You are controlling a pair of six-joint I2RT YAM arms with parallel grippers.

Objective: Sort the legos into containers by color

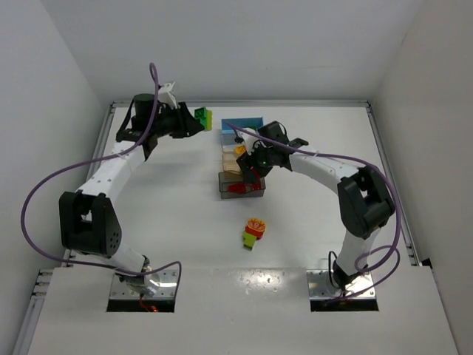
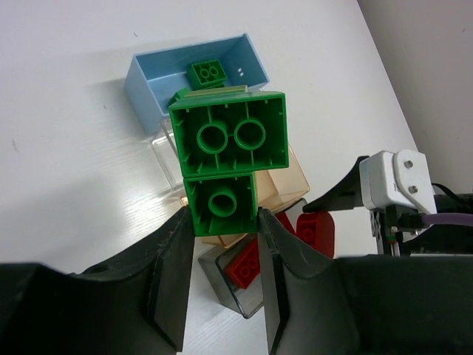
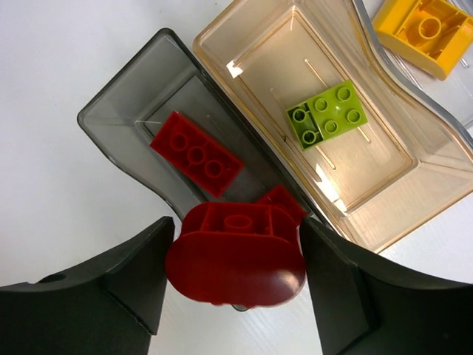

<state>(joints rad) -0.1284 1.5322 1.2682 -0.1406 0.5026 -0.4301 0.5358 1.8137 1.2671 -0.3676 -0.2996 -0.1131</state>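
Left tool is clamped on two joined green legos near the far edge of the tabletop, left of the blue bin. Right tool releases a red lego over the grey bin, which touches the tan bin. A multicolour clump lies mid-tabletop

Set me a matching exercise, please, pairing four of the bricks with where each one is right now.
Bricks:
1. lime brick
2. flat red brick
3. green clump
4. rounded red brick

Places:
A. in the grey bin
B. between the right fingers
C. in the tan bin
D. between the left fingers

Pairs: 1-C, 2-A, 3-D, 4-B.
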